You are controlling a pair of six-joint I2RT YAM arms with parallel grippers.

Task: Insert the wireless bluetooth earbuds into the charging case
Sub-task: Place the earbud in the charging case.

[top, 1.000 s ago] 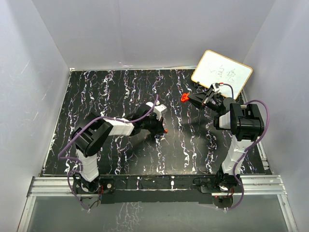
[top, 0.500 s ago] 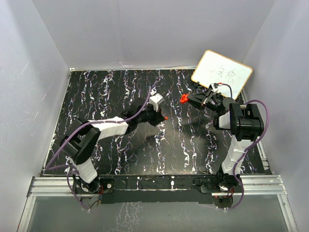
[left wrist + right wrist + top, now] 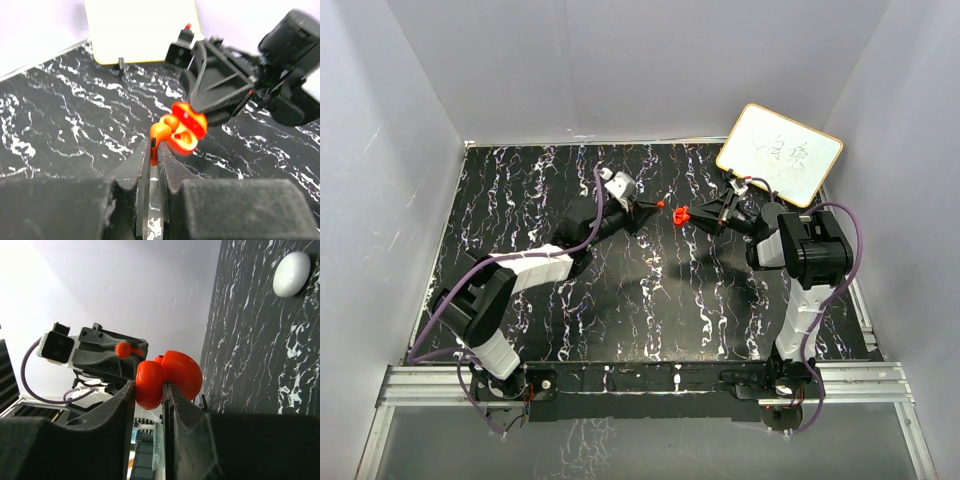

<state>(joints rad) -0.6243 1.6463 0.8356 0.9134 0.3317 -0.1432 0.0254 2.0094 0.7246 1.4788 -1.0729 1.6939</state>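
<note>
Above the mat, mid-air, both arms meet tip to tip; details run left to right.

Mat: black with white marbling (image 3: 570,300), covering the table inside white walls.
Left arm: reaches from its base at the near left edge diagonally toward the middle of the far half of the mat.
Left gripper: (image 3: 647,207) fingers clenched on an earbud, the tips pointing right.
Earbud: (image 3: 662,203) small and red; in the left wrist view (image 3: 159,134) its stem is pinched between the fingers and its head sits just at the open case.
Second earbud: (image 3: 172,121) a red bud already seated inside the case, visible from the left wrist only.
Case: (image 3: 683,214) red, held off the mat just right of the left gripper's earbud; its lid stands open (image 3: 191,120). In the right wrist view (image 3: 167,375) it appears as two rounded red lobes.
Right gripper: (image 3: 705,214) fingers grasping the case from both sides, tips pointing left at the left gripper.
Right arm: rises from its base at the near right edge and bends left.
Whiteboard: (image 3: 780,154) yellow-edged, with handwriting, leaning at the far right corner.
White object: (image 3: 291,274) smooth oval, resting on the mat; seen from the right wrist only.
</note>
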